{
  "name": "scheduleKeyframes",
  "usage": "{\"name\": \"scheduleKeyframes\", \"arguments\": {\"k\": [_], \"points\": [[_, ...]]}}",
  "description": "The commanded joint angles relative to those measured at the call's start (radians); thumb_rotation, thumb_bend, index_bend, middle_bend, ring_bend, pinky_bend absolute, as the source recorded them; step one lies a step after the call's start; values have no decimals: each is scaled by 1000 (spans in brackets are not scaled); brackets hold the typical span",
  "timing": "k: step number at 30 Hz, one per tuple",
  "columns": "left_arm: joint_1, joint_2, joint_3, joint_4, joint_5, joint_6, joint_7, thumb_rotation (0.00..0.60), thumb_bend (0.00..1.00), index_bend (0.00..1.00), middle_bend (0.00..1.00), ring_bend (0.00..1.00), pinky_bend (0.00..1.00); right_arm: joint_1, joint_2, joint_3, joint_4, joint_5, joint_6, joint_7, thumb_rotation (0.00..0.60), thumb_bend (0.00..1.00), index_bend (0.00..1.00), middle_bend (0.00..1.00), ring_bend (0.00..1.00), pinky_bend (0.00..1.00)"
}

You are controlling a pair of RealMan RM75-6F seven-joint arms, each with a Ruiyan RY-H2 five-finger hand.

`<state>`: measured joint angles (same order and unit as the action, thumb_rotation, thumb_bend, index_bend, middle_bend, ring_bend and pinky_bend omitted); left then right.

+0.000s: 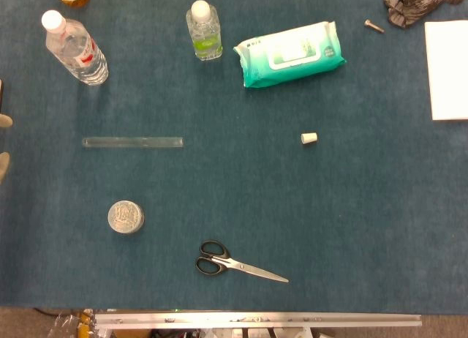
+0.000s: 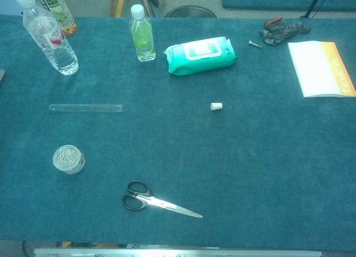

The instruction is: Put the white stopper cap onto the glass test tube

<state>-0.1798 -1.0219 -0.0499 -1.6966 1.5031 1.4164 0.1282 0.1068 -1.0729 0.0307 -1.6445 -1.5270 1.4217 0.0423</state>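
At head view's left edge, pale fingertips [image 1: 4, 121] barely visible; pose unclear.

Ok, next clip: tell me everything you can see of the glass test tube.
The glass test tube is a long, thin, clear cylinder, looking empty, lying flat on the blue table cover on the left side. It runs left to right, parallel to the table's front edge. Which end is open cannot be told. Nothing touches it: no hand is on it, and the white stopper cap lies well apart to its right, so the tube is still uncapped.

Clear glass test tube [image 1: 132, 142] lying flat, white stopper cap [image 1: 309, 138] well apart
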Motion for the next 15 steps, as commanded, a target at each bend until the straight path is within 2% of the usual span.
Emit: {"name": "scheduleKeyframes", "arguments": {"k": [1,15], "points": [[-2,0,-1,1,-1,-3,-2,600,322,346,319,174,238,0,1,0,-2,1,-1,-3,600,345,391,321,288,417],[17,6,8,12,23,32,-31,600,322,347,319,174,238,1,3,-8,-17,-23,3,-11,600,345,391,321,288,417]]}}
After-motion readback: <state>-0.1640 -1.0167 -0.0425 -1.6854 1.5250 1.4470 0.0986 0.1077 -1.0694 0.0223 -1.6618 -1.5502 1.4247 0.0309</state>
